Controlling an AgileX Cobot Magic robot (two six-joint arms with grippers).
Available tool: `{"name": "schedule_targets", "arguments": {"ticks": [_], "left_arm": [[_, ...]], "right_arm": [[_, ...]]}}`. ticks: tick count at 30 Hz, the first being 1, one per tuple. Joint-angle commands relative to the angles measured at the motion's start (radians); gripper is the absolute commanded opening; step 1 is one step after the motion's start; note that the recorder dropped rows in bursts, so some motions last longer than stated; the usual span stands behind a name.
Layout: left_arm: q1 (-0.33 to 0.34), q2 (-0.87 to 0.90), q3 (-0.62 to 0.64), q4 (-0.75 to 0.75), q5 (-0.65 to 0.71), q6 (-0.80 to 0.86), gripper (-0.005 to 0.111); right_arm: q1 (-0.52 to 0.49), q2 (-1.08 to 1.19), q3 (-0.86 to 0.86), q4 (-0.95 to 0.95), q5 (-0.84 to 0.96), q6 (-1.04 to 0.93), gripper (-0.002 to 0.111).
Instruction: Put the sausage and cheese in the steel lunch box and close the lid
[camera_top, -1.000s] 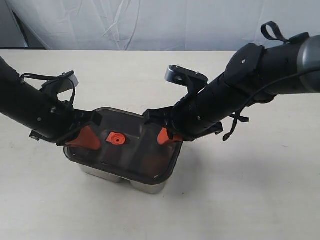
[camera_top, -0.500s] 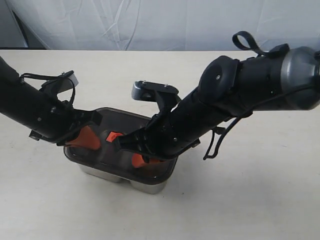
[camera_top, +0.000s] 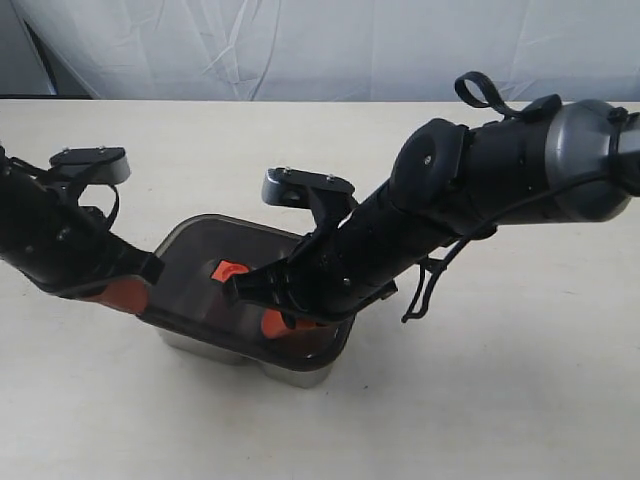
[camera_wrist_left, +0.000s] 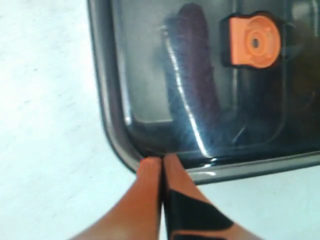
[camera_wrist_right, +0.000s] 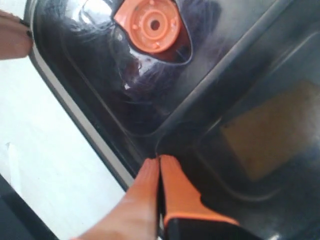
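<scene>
1. The lid (camera_top: 205, 265) is laid on the box (camera_top: 290, 372), which is set mid-worktop (camera_top: 500, 400), well clear of the far edge.
2. The left claw (camera_wrist_left: 161, 161) is closed on nothing, its tips placed at the lid corner nearest the worktop's left edge.
3. The right claw (camera_wrist_right: 159, 162) is closed on nothing, its tips set on the lid near the tab (camera_wrist_right: 152, 22).
4. The cheese (camera_wrist_right: 270, 132) is seen dimly through the lid, inside one compartment.

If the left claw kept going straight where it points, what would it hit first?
The left gripper would likely meet the corner rim of the dark translucent plastic lid; its tips seem almost there.
</scene>
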Motion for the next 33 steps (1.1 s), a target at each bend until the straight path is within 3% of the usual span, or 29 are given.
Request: {"name": "schedule_targets", "arguments": {"ticks": [1, 26, 33], "left_arm": [[-0.005, 0.001, 0.008, 0.130, -0.010, -0.116, 0.000], [-0.005, 0.020, -0.009, 0.057, -0.076, -0.102, 0.000], [-0.005, -0.026, -0.021, -0.164, -0.230, 0.153, 0.000]], "right_arm": [[0.002, 0.025, 0.005, -0.028, -0.001, -0.005, 0.000], [0.002, -0.002, 0.005, -0.067, -0.034, -0.004, 0.000], [0.002, -0.062, 0.005, -0.103, -0.093, -0.004, 0.000]]}}
